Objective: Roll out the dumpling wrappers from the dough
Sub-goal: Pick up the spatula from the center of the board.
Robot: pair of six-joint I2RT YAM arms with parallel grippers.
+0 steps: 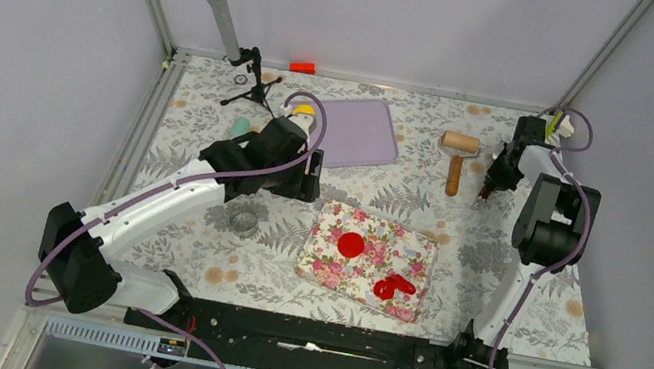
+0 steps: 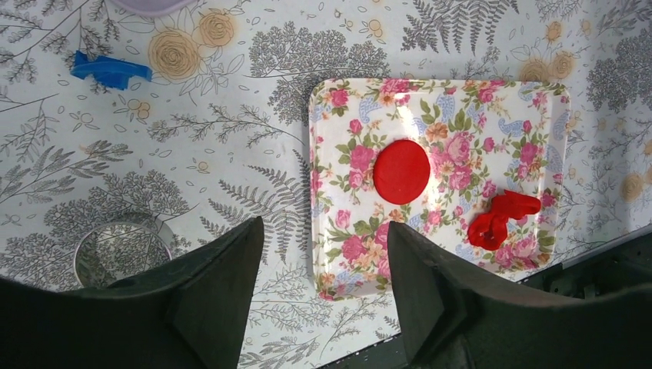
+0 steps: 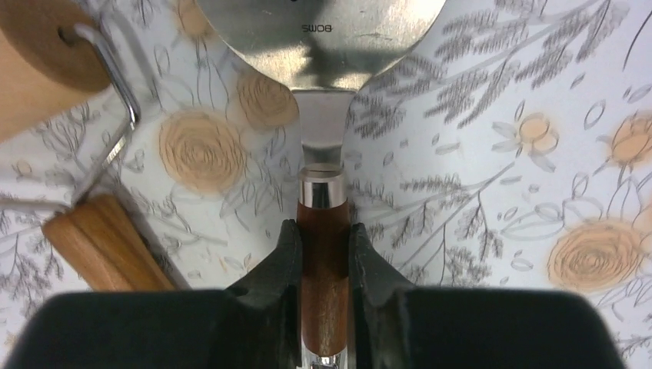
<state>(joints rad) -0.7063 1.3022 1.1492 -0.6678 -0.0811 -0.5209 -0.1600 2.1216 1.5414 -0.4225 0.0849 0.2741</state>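
Observation:
A flat round bright red wrapper [image 1: 351, 245] lies on the floral tray [image 1: 335, 219]. Ragged red dough scraps [image 1: 394, 287] lie near the tray's front right corner. My left gripper [image 1: 308, 177] hangs above the table just left of the tray, open and empty; in the left wrist view [image 2: 324, 229] the wrapper [image 2: 401, 171], the scraps [image 2: 500, 219] and the tray [image 2: 323, 104] lie beyond its fingers. My right gripper [image 1: 488, 185] at the far right is shut [image 3: 324, 226] on the wooden handle of a metal spatula [image 3: 323, 34]. No yellow wrapper shows.
A wooden rolling pin [image 1: 457, 157] lies just left of my right gripper, also in the right wrist view [image 3: 46, 65]. A purple mat [image 1: 357, 132] lies at the back. A metal ring cutter [image 1: 242, 220] sits left of the tray. A small red-orange block [image 1: 302, 66] sits at the back edge.

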